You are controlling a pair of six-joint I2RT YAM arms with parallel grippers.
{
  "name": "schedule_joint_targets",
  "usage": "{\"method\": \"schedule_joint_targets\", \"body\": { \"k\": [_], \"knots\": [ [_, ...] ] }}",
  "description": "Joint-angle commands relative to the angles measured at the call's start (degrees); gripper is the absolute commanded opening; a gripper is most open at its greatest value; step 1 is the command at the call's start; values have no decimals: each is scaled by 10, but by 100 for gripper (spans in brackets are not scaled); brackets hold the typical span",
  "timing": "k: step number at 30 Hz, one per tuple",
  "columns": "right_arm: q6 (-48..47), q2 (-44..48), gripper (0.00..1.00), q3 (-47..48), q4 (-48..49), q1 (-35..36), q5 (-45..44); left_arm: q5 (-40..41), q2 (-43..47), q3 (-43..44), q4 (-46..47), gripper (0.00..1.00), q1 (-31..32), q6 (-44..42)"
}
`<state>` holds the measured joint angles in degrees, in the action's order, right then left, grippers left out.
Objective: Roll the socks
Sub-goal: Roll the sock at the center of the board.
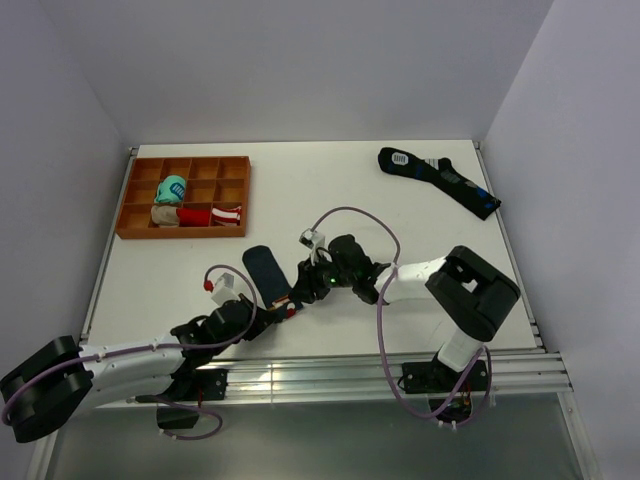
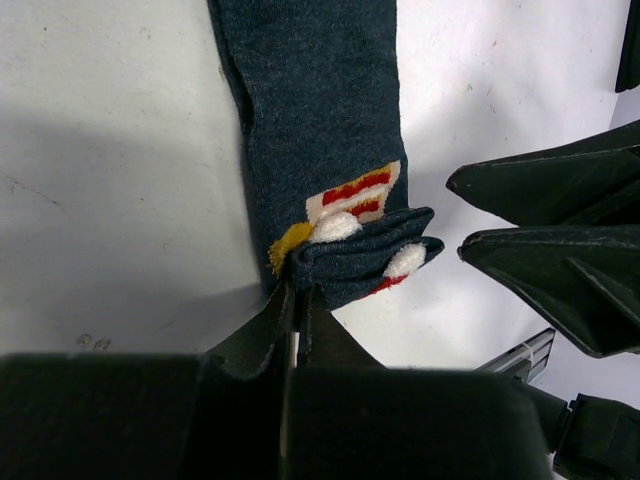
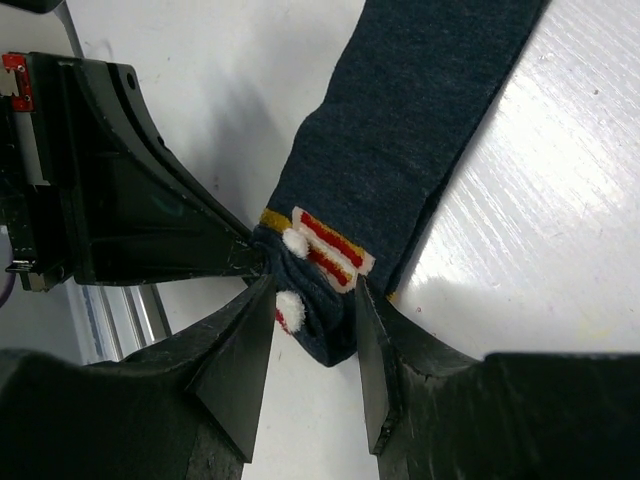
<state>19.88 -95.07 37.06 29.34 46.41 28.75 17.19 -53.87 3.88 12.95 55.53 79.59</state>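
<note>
The socks (image 1: pixel 264 267) lie flat and dark navy at mid-table, near the front edge. Their near end, with the red-white-yellow patch (image 3: pixel 325 245), is folded over into a small first turn. My left gripper (image 2: pixel 297 292) is shut, pinching a corner of that folded end (image 2: pixel 365 262). My right gripper (image 3: pixel 312 318) comes from the opposite side and stands open, one finger on either side of the fold; I cannot tell whether the pads touch it. In the top view the two grippers meet at the sock's near end (image 1: pixel 284 298).
A brown compartment tray (image 1: pixel 132 221) at the back left holds a teal bundle (image 1: pixel 171 188), a beige one (image 1: pixel 165 214) and a red-white one (image 1: pixel 226 213). A longer dark sock (image 1: pixel 440 178) lies at the back right. The table's metal front rail (image 1: pixel 380 372) runs just in front of the grippers.
</note>
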Motion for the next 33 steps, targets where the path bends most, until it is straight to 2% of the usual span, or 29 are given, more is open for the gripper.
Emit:
{"method": "schedule_joint_targets", "body": {
  "k": [1, 21, 33],
  "knots": [
    [-16, 10, 45, -4, 20, 11, -22, -34, -15, -30, -70, 0, -8, -17],
    [-27, -14, 49, 7, -5, 29, -27, -66, 5, -52, -60, 0, -47, -30],
    [-12, 6, 48, -22, 12, 32, -33, -92, -40, -50, -21, 0, -67, -41]
  ]
}}
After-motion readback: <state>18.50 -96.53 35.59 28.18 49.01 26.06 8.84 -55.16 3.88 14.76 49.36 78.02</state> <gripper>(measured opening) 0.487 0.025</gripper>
